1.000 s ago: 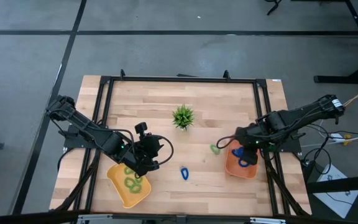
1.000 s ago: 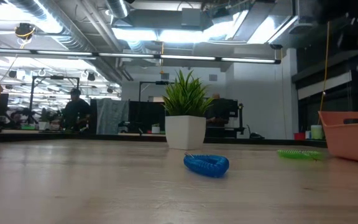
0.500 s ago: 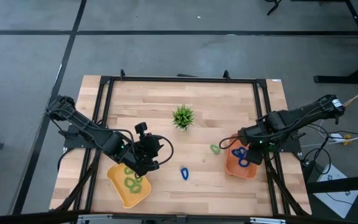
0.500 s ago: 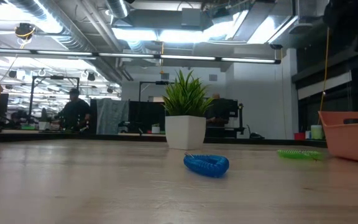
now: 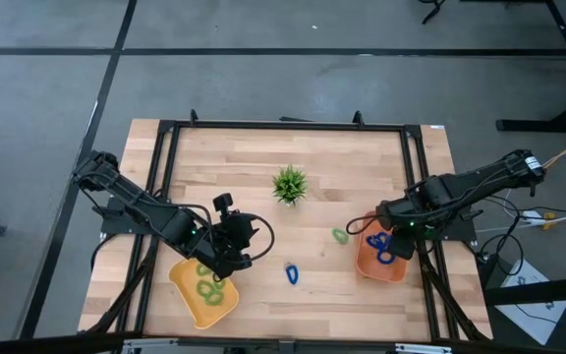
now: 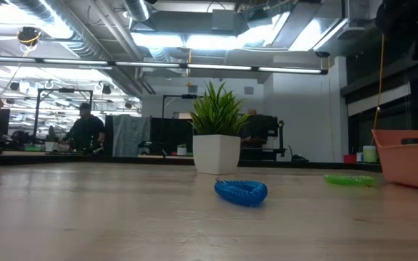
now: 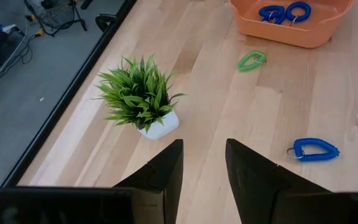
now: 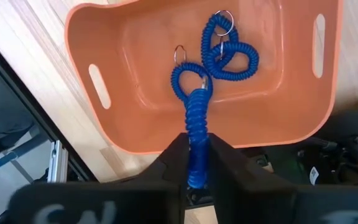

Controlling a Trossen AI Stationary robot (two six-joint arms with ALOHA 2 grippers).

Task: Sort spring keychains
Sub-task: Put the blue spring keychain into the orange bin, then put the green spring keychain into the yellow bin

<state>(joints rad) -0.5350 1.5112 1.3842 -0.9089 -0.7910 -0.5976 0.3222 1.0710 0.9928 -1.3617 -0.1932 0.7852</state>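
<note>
Looking down, you see the right gripper (image 8: 194, 163) fingers pinching a blue spring keychain (image 8: 194, 112) over the orange tray (image 5: 365, 264) on the right, while the left gripper (image 7: 202, 163) fingers wait open above the tabletop (image 5: 244, 162).

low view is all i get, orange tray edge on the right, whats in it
Observer: Blue spring keychains lie in the orange tray.
Operator: where's the right gripper
Observer: The right gripper is above that tray, with a blue keychain between its fingers, hanging into the tray.
Operator: and the left one
Observer: The left gripper is open and empty, over the tabletop beside the yellow tray, which holds green keychains.
</note>
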